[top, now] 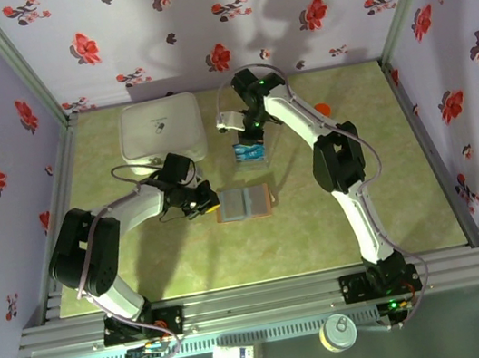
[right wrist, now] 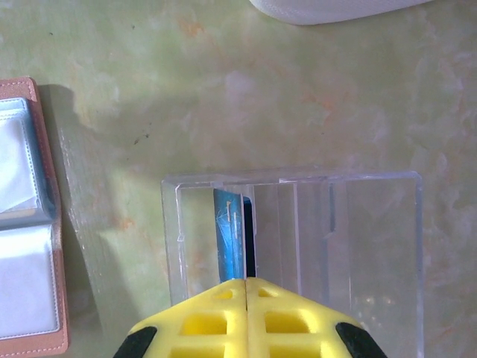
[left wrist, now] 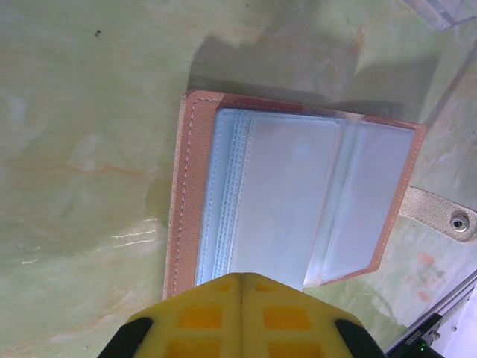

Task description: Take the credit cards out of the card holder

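Note:
The card holder [top: 246, 204] lies open and flat mid-table, tan leather outside with pale blue-grey clear sleeves [left wrist: 298, 186] inside; its edge also shows at the left of the right wrist view [right wrist: 26, 246]. My left gripper [top: 199, 202] is shut, and its yellow tips [left wrist: 241, 277] sit on the holder's near edge over the sleeves. My right gripper [right wrist: 245, 280] is shut over a clear plastic tray [right wrist: 358, 224]. A blue credit card [right wrist: 231, 235] stands on edge in the tray's left slot, its top running in between the tips. From above, the card [top: 249, 151] shows under that gripper [top: 246, 136].
A white rounded box [top: 162, 129] stands at the back left, just beyond the left arm. The holder's strap with a snap [left wrist: 440, 212] sticks out on its right side. A small orange object [top: 323, 109] lies behind the right arm. Walls close in the table on three sides.

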